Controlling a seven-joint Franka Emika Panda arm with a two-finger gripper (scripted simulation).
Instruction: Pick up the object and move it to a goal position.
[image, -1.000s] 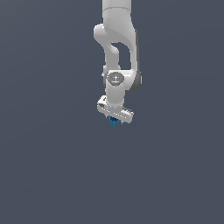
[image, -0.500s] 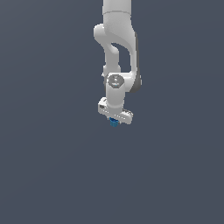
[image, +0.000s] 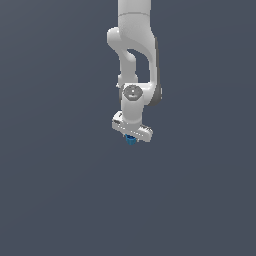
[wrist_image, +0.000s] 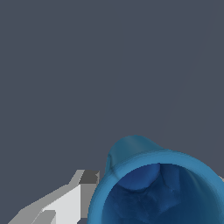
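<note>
Here, in the exterior view, a white robot arm (image: 134, 55) reaches down from the upper edge of a plain dark grey scene. At its lower end sits the white gripper (image: 131, 139), a short crossbar tilted slightly so that the end toward the exterior view's right sits lower. Directly beneath the crossbar, a tiny bright-blue object (image: 131, 140) pokes out, touching the gripper and much narrower than it. In the wrist view, the same object (wrist_image: 155, 183) looms large: a hollow blue cup with a thick rim and a darker blue inside. One pale grey finger (wrist_image: 65, 203) presses against its outer wall; the other finger is barely visible at the picture's edge. The fingers appear closed on the cup, holding it. The grey background shows no visible surface line, so whether the cup touches anything below cannot be told.
</note>
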